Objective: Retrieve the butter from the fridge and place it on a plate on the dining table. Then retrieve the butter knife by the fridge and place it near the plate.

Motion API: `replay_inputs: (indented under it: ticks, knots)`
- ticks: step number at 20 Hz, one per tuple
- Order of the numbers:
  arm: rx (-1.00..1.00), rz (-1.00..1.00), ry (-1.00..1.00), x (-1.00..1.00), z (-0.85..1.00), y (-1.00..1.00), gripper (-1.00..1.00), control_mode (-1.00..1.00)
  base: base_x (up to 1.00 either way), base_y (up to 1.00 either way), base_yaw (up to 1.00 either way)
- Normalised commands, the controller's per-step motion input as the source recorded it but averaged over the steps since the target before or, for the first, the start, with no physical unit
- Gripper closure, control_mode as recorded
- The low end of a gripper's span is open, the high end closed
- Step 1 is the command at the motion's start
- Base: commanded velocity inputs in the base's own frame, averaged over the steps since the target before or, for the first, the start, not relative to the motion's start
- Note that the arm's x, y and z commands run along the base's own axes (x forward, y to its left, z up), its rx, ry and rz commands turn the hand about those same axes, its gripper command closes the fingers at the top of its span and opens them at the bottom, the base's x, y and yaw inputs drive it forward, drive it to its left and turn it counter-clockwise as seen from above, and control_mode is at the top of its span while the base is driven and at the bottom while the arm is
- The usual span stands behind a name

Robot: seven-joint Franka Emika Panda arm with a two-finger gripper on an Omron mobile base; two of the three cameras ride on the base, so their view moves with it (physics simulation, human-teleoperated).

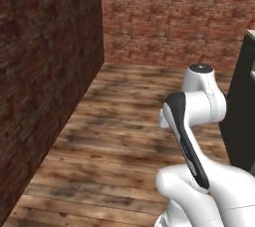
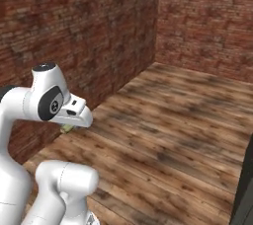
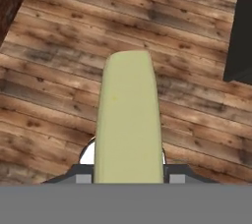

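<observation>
carrying the butter (image 3: pixel 129 120) over bare wood floor (image 3: pixel 54 85), i risk dropping it if the base jolts, since the long block juts far past my fingertips. my gripper (image 3: pixel 129 178) is partly closed, clamped on the butter's near end from both sides.

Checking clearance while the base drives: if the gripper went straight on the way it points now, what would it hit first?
Probably the wood floor. The gripper holds the butter out ahead, and beyond the block's tip the hand view shows bare planks. A dark cabinet side sits off to one edge, not in line. Depth is unclear.
</observation>
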Motion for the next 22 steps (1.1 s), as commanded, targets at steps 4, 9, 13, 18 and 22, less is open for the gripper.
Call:
replay_inputs:
  ticks: [4, 9, 13, 18, 22]
  knots:
    - [0.0, 0.0, 0.0, 0.0, 0.0, 0.0, 1.0, 1.0, 1.0, 0.38, -0.3]
    - [0.0, 0.0, 0.0, 0.0, 0.0, 0.0, 1.0, 1.0, 1.0, 0.54, -0.34]
    - [0.0, 0.0, 0.0, 0.0, 0.0, 0.0, 1.0, 1.0, 1.0, 0.46, -0.48]
    - [0.0, 0.0, 0.0, 0.0, 0.0, 0.0, 1.0, 1.0, 1.0, 0.03, -0.23]
    - [0.0, 0.0, 0.0, 0.0, 0.0, 0.0, 1.0, 1.0, 1.0, 0.0, -0.09]
